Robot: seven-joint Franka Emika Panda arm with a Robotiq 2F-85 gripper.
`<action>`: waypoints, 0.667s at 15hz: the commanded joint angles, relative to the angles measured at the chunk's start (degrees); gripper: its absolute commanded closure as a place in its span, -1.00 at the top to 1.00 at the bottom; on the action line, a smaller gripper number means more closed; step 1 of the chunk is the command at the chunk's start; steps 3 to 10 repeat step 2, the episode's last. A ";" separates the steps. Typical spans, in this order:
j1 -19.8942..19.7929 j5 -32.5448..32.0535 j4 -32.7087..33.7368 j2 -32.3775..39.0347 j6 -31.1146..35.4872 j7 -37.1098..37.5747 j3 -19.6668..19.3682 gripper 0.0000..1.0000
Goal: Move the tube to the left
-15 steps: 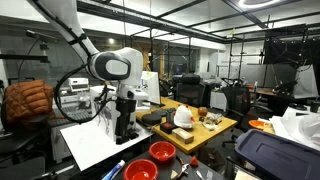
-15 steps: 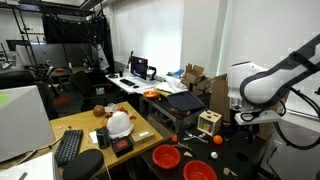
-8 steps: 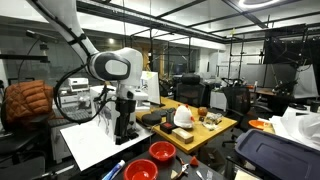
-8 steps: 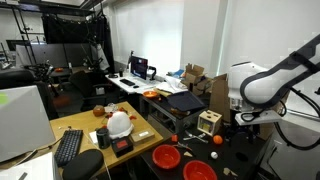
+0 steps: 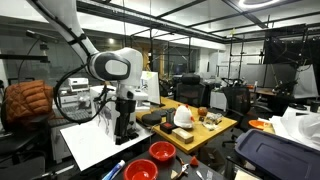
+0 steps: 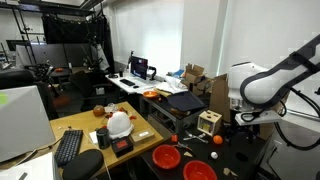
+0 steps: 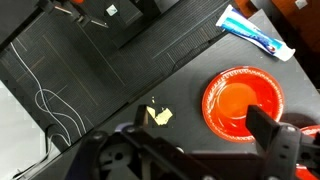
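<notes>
My hand (image 7: 195,150) is at the bottom of the wrist view, fingers wide apart, holding nothing. The tube (image 7: 256,31) lies on the dark surface (image 7: 120,80) at the upper right, near the red bowl (image 7: 245,103).

The tube (image 7: 257,33) is a small, slim, light-blue tube with white along it and a red-and-white end. In the wrist view it lies flat on the dark desk (image 7: 185,62) near the top right corner, slanted from upper left down to lower right with the red-and-white end lowest, just above the red bowl (image 7: 243,103) and apart from it. In an exterior view it shows as a blue sliver (image 5: 112,171) at the desk's near edge, beside the bowls.
</notes>
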 commanded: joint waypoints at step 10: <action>-0.81 -0.12 0.08 0.00 -0.12 0.07 0.79 1.00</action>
